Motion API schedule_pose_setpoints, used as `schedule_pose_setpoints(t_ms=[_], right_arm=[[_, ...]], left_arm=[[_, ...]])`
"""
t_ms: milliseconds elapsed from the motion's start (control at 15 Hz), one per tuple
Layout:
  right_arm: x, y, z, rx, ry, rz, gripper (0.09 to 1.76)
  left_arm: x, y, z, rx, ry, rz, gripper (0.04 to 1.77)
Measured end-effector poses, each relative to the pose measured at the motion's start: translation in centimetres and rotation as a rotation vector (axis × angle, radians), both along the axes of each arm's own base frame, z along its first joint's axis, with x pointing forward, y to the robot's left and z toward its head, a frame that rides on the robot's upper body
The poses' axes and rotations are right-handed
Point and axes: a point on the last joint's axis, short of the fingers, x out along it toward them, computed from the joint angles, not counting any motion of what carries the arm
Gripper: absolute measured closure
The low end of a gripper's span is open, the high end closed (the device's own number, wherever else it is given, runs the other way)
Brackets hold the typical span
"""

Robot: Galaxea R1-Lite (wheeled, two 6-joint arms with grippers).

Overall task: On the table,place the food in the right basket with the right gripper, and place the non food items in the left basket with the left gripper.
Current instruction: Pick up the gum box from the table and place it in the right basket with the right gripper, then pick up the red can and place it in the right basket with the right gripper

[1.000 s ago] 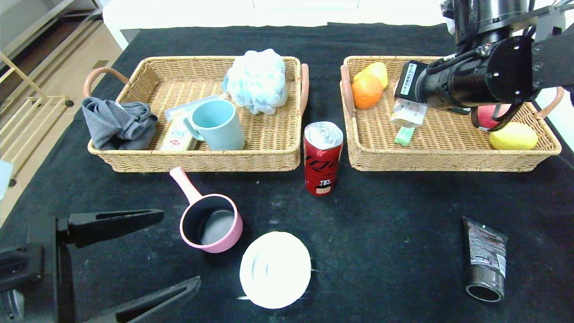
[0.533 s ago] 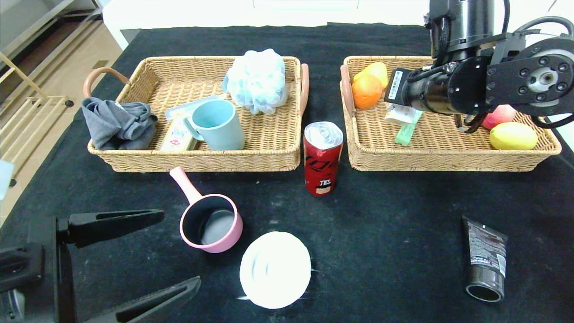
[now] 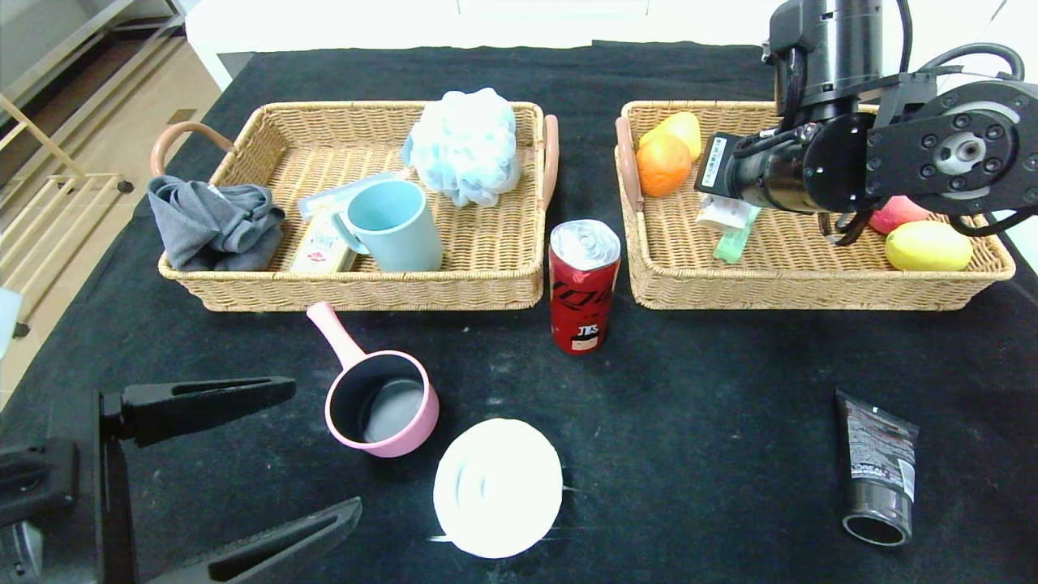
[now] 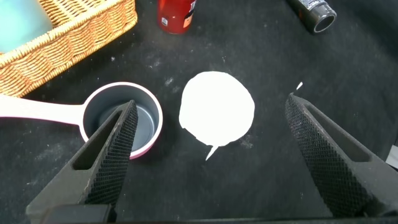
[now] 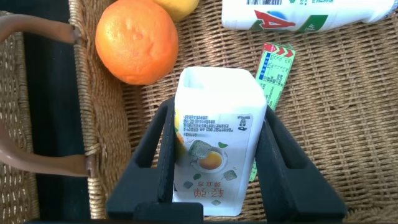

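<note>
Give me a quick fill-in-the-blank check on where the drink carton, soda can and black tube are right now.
1. The right gripper is shut on the white-yellow ____.
2. That gripper is over the ____ basket, beside the orange.
3. The red soda can stands upright on the table, ____ the two baskets.
4. The black squeeze tube lies on the ____, outside the right basket.

Missing words: drink carton; right; between; table

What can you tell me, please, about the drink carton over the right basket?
The drink carton is a small white box with rounded corners, printed with a yellow patch, a fruit picture and small text. It looks like coated card and seems undamaged. The right gripper holds it, one jaw against each side. It sits over the right basket, beside an orange, with a green candy stick lying partly under it.
</note>
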Motion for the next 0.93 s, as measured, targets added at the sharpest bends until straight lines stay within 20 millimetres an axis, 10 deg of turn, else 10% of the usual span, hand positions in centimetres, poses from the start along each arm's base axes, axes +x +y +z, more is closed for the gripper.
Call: schedule_pose_setpoints(t_ms=[933], right_arm=[[-0.52, -0.16, 0.34, -0.001, 0.006, 0.016, 0.33]], left_arm=[[0.07, -0.03, 0.07, -0.001, 0.001, 0.002, 0.09]])
